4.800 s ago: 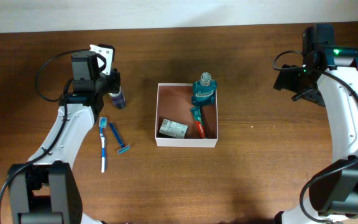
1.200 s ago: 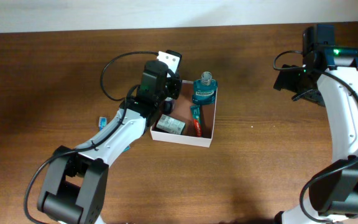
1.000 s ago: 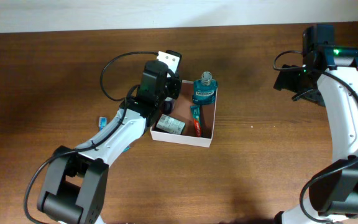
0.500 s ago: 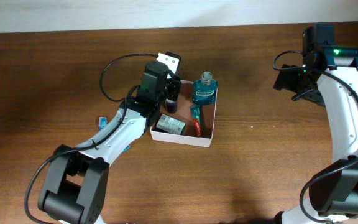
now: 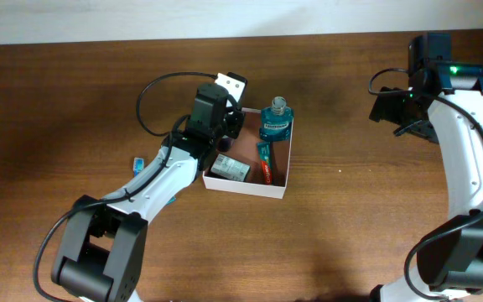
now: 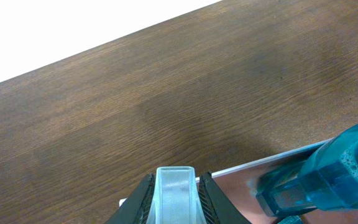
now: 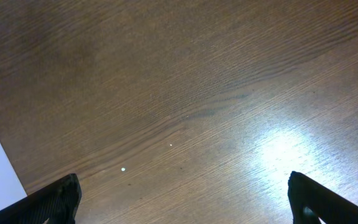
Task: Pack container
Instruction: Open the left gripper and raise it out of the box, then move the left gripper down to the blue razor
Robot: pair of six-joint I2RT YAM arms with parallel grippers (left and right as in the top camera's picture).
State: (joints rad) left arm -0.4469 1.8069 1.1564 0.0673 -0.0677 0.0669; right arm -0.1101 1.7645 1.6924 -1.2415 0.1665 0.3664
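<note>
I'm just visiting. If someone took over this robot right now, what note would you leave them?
Left gripper: shut on a small bottle, at the box's far left corner.
Right gripper: open, empty, over the table.
Done: teal bottle, tube and white packet are in the box.
Left: release the small bottle inside; a blue item, mostly under the left arm, lies outside the box.
</note>
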